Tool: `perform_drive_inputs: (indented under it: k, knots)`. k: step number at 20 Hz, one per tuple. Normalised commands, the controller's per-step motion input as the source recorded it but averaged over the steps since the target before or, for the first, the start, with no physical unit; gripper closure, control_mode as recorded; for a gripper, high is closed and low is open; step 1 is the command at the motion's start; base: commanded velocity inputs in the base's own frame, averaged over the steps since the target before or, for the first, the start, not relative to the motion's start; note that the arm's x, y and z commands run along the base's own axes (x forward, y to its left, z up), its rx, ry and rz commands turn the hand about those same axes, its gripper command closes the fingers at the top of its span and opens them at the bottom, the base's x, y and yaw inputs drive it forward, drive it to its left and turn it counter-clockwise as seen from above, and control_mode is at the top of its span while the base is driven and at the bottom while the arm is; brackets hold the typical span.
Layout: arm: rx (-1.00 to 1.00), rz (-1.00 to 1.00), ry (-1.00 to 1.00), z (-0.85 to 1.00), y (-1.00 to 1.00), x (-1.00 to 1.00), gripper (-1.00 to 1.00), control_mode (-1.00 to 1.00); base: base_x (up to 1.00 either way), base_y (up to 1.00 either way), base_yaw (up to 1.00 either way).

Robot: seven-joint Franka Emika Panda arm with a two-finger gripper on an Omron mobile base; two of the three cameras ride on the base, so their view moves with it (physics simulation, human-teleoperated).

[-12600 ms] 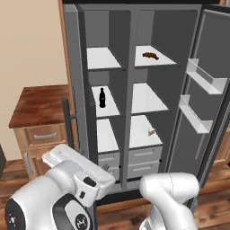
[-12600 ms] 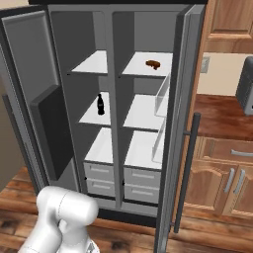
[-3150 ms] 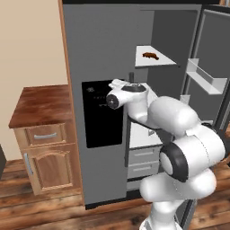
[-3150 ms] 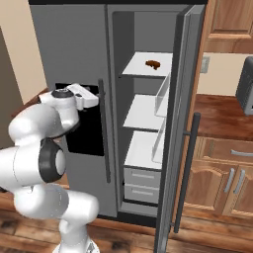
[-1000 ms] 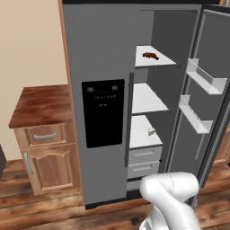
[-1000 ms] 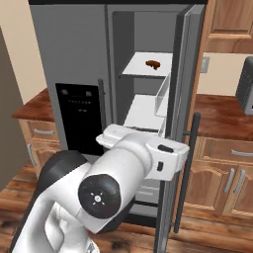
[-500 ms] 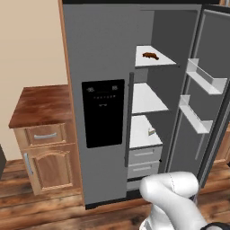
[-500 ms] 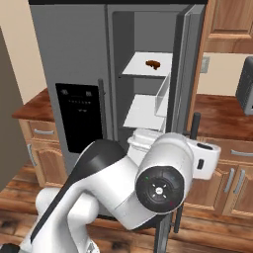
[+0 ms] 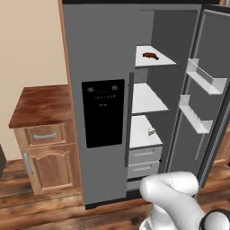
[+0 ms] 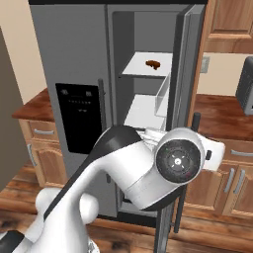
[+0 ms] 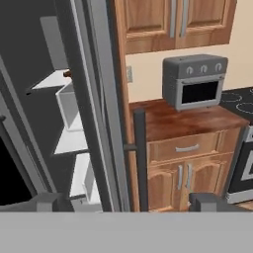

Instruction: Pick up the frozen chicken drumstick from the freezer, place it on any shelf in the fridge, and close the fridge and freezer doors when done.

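The reddish-brown elongated chicken drumstick (image 9: 150, 55) lies on the fridge's top white shelf (image 10: 143, 65); the freezer's grey door with black dispenser panel (image 9: 103, 112) looks shut; the open grey fridge door's dark vertical bar handle (image 11: 140, 157) stands upright at twelve o'clock between the wide-apart, empty dark gripper (image 11: 126, 201) fingertips.

No text can be read; the black dispenser panel (image 9: 103, 112) on the left door bears only faint marks, too small to make out.
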Motion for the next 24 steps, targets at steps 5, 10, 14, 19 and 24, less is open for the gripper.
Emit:
perform_drive_inputs:
  k: [5,10,14,19,24]
  knots:
    - [0.12,0.00,0.17,-0.37,-0.21,0.19,-1.00,-1.00,0.00,0.00,0.00]
    - [0.18,0.00,0.10,-0.37,-0.11,0.18,-1.00,-1.00,0.00,0.00,0.00]
    - [0.17,0.00,0.03,-0.20,0.00,0.18,-1.00,-1.00,0.00,0.00,0.00]
    - [0.16,0.00,0.01,-0.19,0.00,0.13,-1.00,-1.00,0.00,0.00,0.00]
    - [0.09,0.00,0.00,-0.07,-0.02,0.14,-1.00,-1.00,0.00,0.00,0.00]
